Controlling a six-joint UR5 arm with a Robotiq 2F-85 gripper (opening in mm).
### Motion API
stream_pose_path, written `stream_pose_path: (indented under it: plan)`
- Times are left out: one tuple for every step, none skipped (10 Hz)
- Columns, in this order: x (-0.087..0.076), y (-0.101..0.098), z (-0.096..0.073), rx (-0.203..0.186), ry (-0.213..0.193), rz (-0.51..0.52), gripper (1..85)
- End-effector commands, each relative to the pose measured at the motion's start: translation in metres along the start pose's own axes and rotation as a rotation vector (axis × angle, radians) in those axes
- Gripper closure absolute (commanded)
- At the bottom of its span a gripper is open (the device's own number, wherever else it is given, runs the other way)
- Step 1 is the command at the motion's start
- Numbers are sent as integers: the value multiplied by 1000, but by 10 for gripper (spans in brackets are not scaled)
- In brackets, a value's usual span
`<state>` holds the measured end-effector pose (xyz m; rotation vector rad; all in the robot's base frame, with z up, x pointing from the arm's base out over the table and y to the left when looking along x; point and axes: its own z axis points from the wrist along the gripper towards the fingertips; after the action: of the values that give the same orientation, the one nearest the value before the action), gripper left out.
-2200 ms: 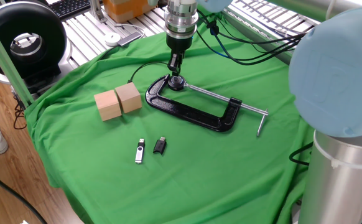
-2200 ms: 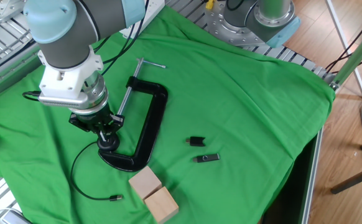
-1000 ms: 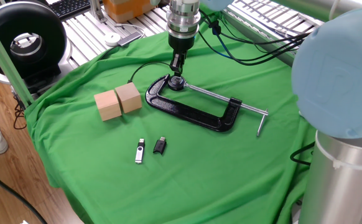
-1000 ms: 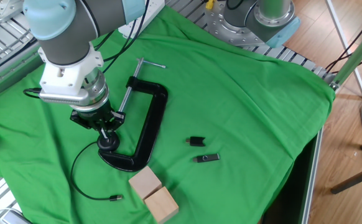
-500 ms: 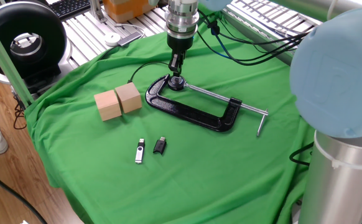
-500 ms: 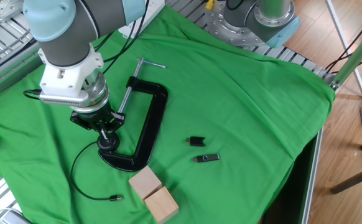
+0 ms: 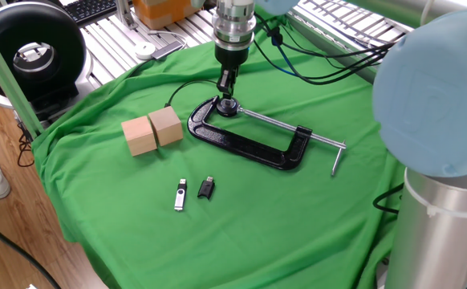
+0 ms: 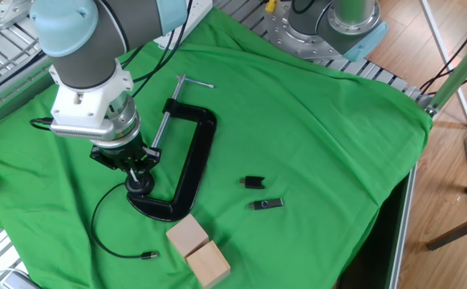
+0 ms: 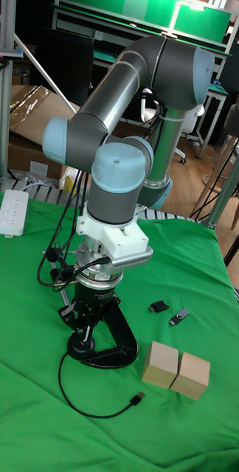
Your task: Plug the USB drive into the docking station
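Note:
The USB drive (image 7: 180, 194), silver with a black body, lies flat on the green cloth near its middle and also shows in the other views (image 8: 267, 204) (image 9: 179, 317). Beside it lies a small black plug-like piece (image 7: 206, 188) (image 8: 253, 182); I cannot tell whether this is the docking station. My gripper (image 7: 228, 83) (image 8: 139, 166) (image 9: 86, 330) hangs far from both. It sits just above a round black device held in a black C-clamp (image 7: 249, 144), with its fingers together and nothing visibly held.
Two wooden blocks (image 7: 153, 130) sit side by side left of the clamp. A thin black cable (image 8: 105, 241) with a plug on its end loops across the cloth from the round black device. A white power strip (image 9: 11, 212) lies at the cloth's far edge. Metal rails border the table.
A second ago the gripper stood at the same height; it is still over the round black device. The drive and the black piece have not moved.

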<state>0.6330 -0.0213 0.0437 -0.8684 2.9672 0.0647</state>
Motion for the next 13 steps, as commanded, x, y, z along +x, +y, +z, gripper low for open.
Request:
stream_pose_path:
  plan:
    - [-2,-1,0,-6,-9,5,840]
    - [-1,0,1,-11,-12,4,840]
    - [-1,0,1,-10,-11,2,840]
    - [-1,0,1,-10,-11,2,840]
    - [-1,1,1,-10,-11,2,840]
    - [0,1,1,-11,-10,4,840]
    - [0,1,2,-11,-10,4,840]
    - [1,0,2,-12,-11,2,840]
    - [2,-1,3,-13,-11,1,840]
    - [1,0,3,-14,-14,1,840]
    - [0,0,3,-15,-14,3,840]
    - [-1,0,3,-16,-17,3,840]
    - [-3,0,4,-17,-21,4,840]
